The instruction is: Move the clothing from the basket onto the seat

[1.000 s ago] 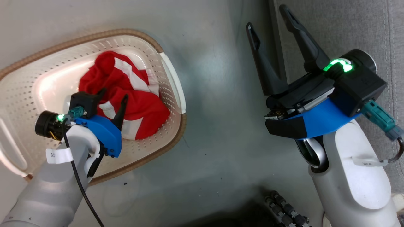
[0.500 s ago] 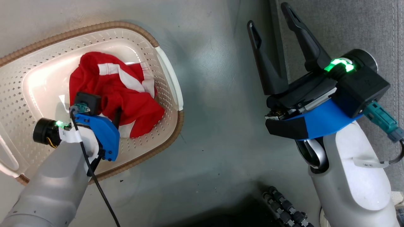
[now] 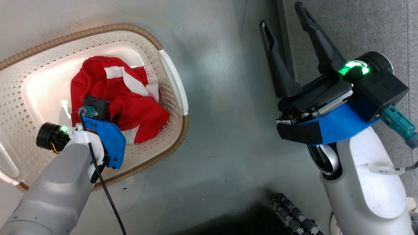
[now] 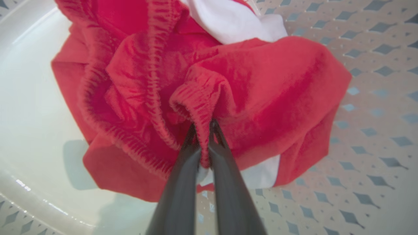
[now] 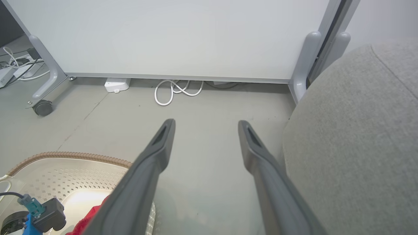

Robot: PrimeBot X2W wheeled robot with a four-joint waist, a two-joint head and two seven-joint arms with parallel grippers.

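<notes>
The clothing (image 3: 130, 98) lies as a crumpled red heap with white panels inside the cream perforated basket (image 3: 171, 78) on the floor at the left. In the left wrist view my left gripper (image 4: 203, 125) is shut on a ribbed red fold of the clothing (image 4: 267, 85). From the head, its fingers are sunk into the heap below the blue wrist mount (image 3: 112, 142). My right gripper (image 3: 282, 14) hangs open and empty over the floor, between the basket and the grey seat (image 3: 359, 29). The right wrist view has the seat (image 5: 359, 137) just right of that gripper (image 5: 205, 123).
A white partition panel (image 5: 163, 36) on a castor (image 5: 42, 107) stands beyond the basket. A coiled white cable (image 5: 176, 91) and a small white box (image 5: 117, 85) lie at its foot. A dark ribbed hose (image 3: 294, 212) sits by my base.
My left gripper's fingers stood open over the heap, sank into it, and have now shut on a red fold. The head view shifted slightly. The right arm has kept its pose.
</notes>
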